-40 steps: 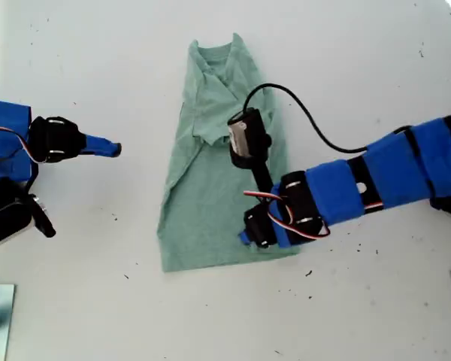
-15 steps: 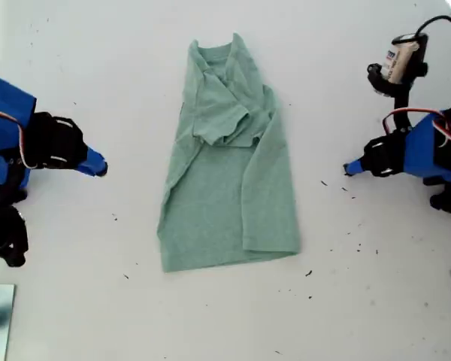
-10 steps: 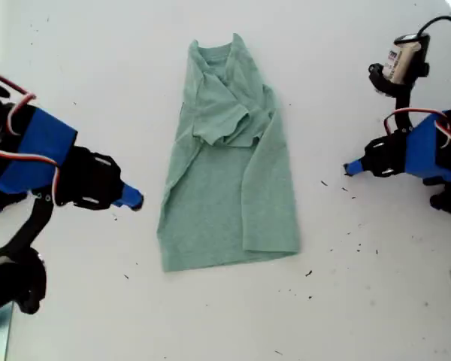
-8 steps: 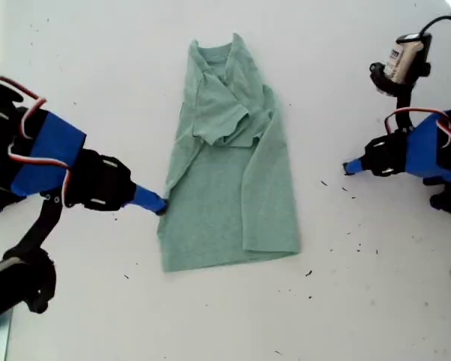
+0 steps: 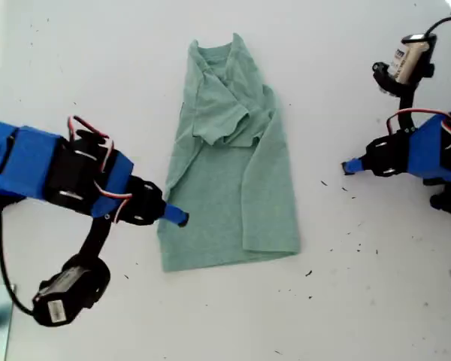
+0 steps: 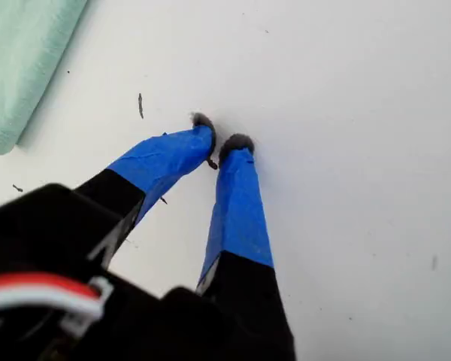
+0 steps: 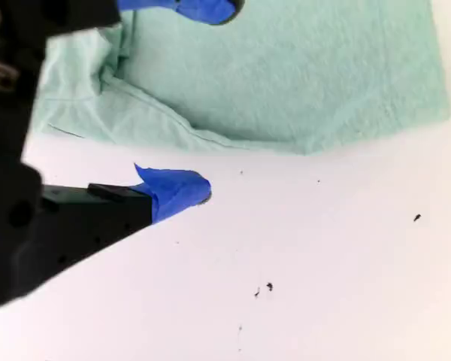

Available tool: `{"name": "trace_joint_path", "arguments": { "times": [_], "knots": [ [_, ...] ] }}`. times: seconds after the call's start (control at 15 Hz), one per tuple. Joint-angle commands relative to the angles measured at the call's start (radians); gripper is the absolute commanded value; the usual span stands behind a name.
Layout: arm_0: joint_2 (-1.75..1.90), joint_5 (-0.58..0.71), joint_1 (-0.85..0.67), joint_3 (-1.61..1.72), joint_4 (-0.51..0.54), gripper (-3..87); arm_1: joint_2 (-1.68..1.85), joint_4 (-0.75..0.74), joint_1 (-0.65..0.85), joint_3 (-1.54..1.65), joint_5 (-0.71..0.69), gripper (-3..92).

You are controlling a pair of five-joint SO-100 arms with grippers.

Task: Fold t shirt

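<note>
Seeing our second gripper [image 5: 179, 218] at the 8 o'clock edge of the t shirt [image 5: 225, 188], jaws wide, one finger over cloth and one over bare counter [image 5: 361, 301]. Shirt lies flat mid-counter, collar at 12 o'clock. Our first gripper [image 5: 348, 167] sits well apart at its 3 o'clock, jaws nearly closed on nothing.

white table [image 5: 376, 75], t shirt [image 5: 233, 188], dark specks [image 5: 338, 241]

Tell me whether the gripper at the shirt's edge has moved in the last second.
Yes. My second gripper moved toward the exterior view's right, from well off the t shirt to its edge. The shirt itself has not shifted.
</note>
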Motion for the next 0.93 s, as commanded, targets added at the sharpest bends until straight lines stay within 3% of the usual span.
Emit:
{"name": "trace_joint_path", "arguments": {
  "times": [0.0,0.13,0.2,0.27,0.33,0.4,0.6,0.87],
  "knots": [
    [-0.02,0.012,0.0,0.12,-0.183,31.4,0.005,0.014,0.005,0.0,0.006,5.6],
    [-0.051,-0.002,-0.006,0.227,-0.285,27.8,0.008,0.015,0.002,0.002,0.003,5.6],
    [-0.078,-0.002,-0.011,0.262,-0.333,20.6,0.012,0.015,0.002,0.002,0.002,5.5],
    [-0.104,-0.005,-0.017,0.287,-0.385,1.8,0.017,0.017,0.002,0.003,0.0,5.4],
    [-0.114,-0.008,-0.018,0.282,-0.4,-0.1,0.023,0.02,0.002,0.005,-0.002,5.4],
    [-0.077,-0.023,-0.018,0.255,-0.368,-0.1,0.035,0.025,0.002,0.009,-0.002,5.3],
    [0.064,-0.048,-0.048,0.104,-0.12,-0.1,0.101,0.054,0.003,0.026,0.0,5.0],
    [0.087,-0.025,-0.091,-0.04,0.005,-0.1,0.25,0.129,0.006,0.06,0.006,4.5]
  ]
}}
